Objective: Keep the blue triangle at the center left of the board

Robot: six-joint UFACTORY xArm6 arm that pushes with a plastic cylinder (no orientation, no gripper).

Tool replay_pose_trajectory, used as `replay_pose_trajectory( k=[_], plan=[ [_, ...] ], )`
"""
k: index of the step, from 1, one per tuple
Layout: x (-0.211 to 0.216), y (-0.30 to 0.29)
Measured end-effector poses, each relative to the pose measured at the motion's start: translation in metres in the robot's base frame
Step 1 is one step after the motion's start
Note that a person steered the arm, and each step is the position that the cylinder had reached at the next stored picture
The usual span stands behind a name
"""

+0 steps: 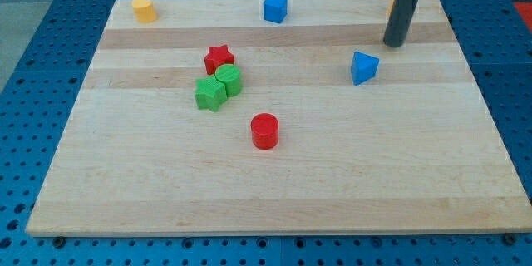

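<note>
The blue triangle (363, 67) lies on the wooden board (274, 191), right of centre in the upper half of the view. My tip (393, 45) rests on the board just above and to the right of the blue triangle, a short gap apart from it. The dark rod rises from there out of the view's top.
A red star (219, 57), a green cylinder (228, 79) and a green star (210, 94) cluster left of centre. A red cylinder (264, 130) stands below them. A blue cube (275, 7) and a yellow block (145, 8) sit near the top edge. An orange sliver (391, 2) shows behind the rod.
</note>
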State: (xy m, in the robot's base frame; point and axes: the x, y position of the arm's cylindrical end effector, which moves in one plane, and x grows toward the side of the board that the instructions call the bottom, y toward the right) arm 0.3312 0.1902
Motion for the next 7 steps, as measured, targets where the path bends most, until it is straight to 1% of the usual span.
replay_pose_trajectory(
  k=[1,2,4,5,7],
  plan=[
    [0.031,0.000],
    [0.051,-0.012],
    [0.054,-0.084],
    [0.071,-0.094],
    [0.070,-0.114]
  ],
)
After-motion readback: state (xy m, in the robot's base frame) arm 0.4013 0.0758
